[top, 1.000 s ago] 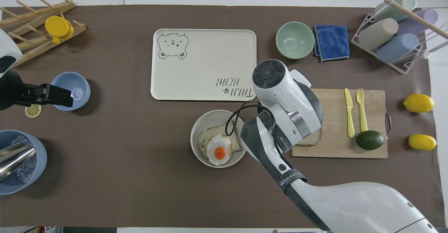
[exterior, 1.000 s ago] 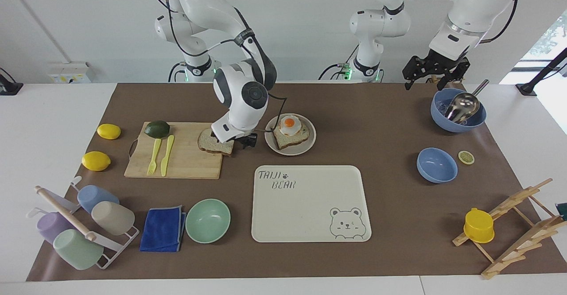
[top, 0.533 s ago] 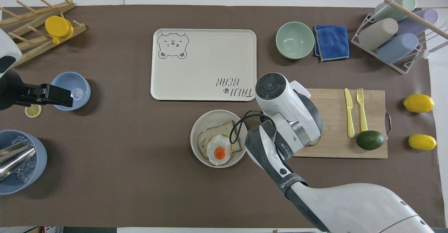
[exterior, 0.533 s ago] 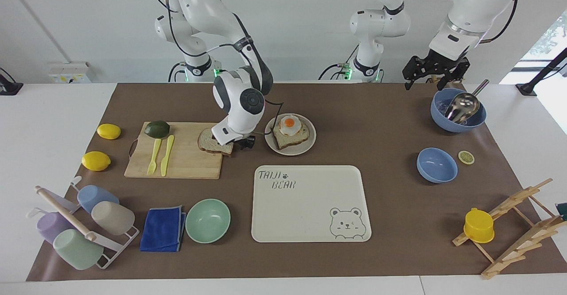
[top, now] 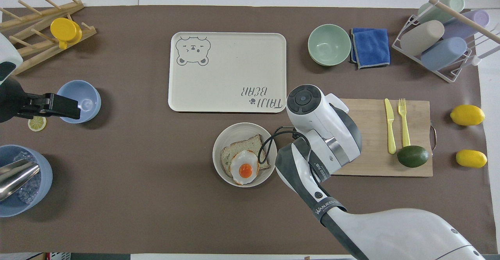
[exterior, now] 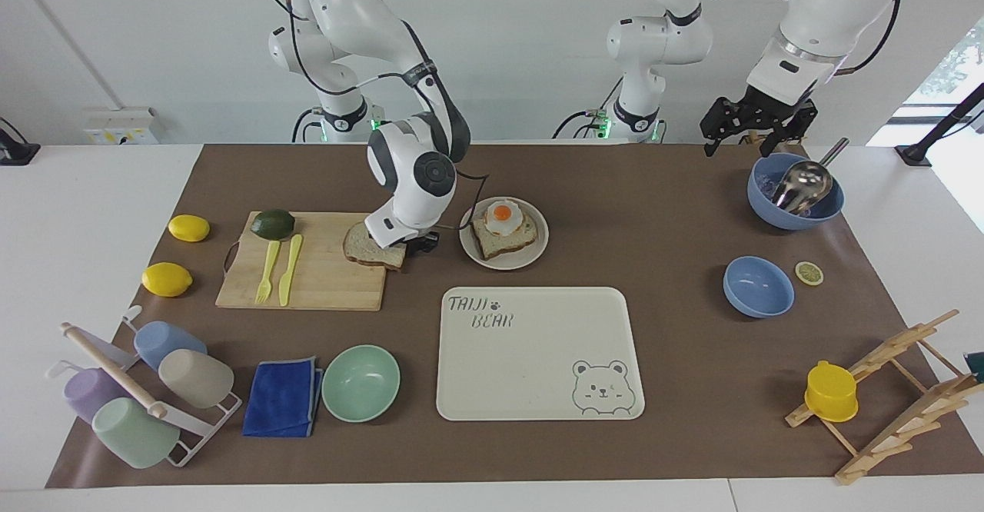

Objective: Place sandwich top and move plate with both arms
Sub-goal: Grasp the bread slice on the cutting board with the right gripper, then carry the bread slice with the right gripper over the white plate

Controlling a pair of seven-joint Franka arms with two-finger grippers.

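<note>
Facing view: the right claw [exterior: 415, 248] is down at the end of the wooden cutting board [exterior: 307, 266] nearest the plate [exterior: 504, 234], at the edge of the sandwich top [exterior: 373, 245]. Whether its fingers are apart or together on the bread I cannot tell, since the wrist covers them. The sandwich top lies flat on the board, partly under that claw. The plate sits on the surface just beside the right claw, toward the left arm's end, and carries a bread slice with a fried egg [exterior: 503, 216] on it. The cream bear tray [exterior: 538, 354] lies farther from the robots than the claw and plate. The mint-green bowl [exterior: 360, 382] is farther out again, beside a folded blue cloth [exterior: 283, 397].

The left claw [exterior: 757, 129] hangs in the air with its fingers apart, over the surface near the small empty blue bowl, well apart from the plate. It holds nothing, and that arm waits.

In the overhead view the right arm's wrist [top: 318, 125] covers the sandwich top entirely.
</note>
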